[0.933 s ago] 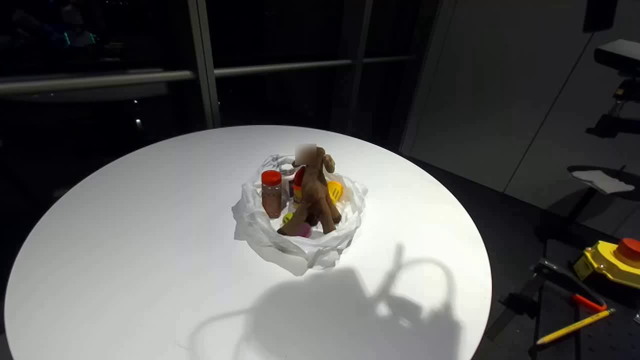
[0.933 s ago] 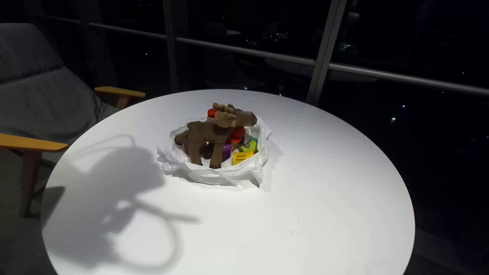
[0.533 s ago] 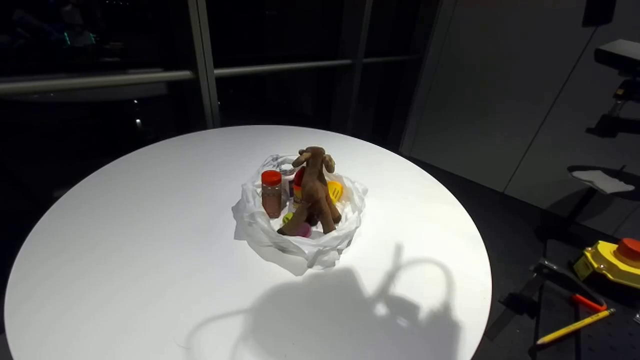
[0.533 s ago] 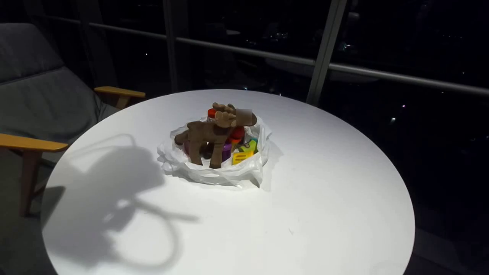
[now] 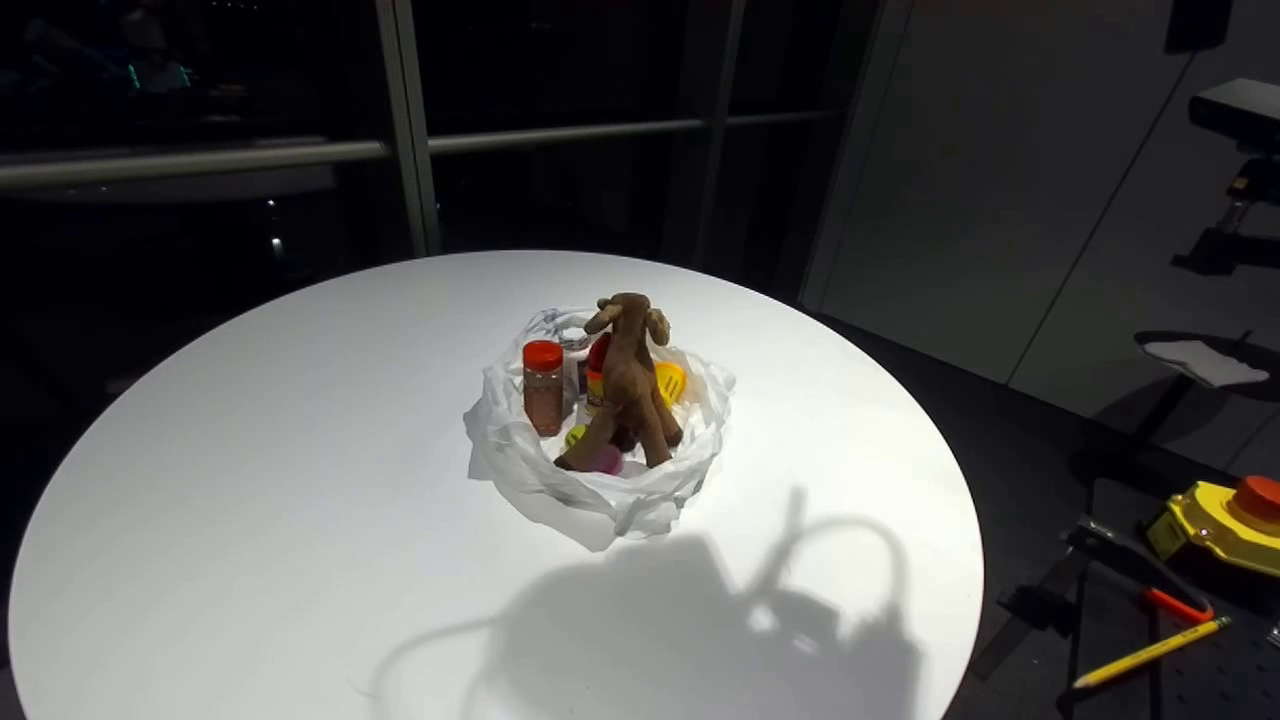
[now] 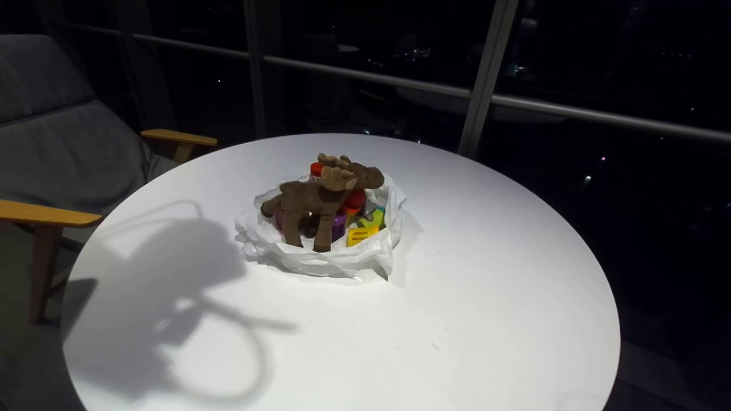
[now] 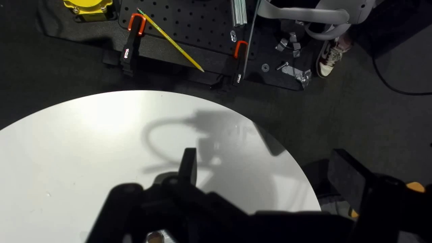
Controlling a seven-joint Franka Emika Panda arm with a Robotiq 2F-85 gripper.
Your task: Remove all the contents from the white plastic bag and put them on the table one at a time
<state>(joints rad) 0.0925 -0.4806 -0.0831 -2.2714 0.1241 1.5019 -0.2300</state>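
The bag (image 5: 505,455) sits on the table (image 5: 300,450), lower than the gripper (image 7: 268,162) and apart from it. Its top is spread wide. The brown toy (image 6: 308,197) stands tallest inside, with the spice jar (image 5: 543,398) near it. A purple toy (image 6: 339,227), a yellow toy (image 6: 362,236) and a green toy (image 6: 367,220) lie low by the brown toy's legs. The gripper holds nothing; its two fingers (image 7: 347,177) are far apart with only air between.

I think the job is not begun, since the toys and the spice jar all seem to be in the bag. Next, the gripper likely needs to go over the bag, come down and pinch one thing. The brown toy looks easiest, as it pokes up most. The thin bag could get caught too.

Under the gripper, the table is round, white and smooth. A big shadow (image 6: 177,262) falls on it near the bag. In the wrist view, past the gripper and the table's edge, are a pencil (image 7: 172,41) and a shoe (image 7: 329,59). A gray chair (image 6: 51,148) stands past the edge too. The windows (image 5: 570,60) are dark.
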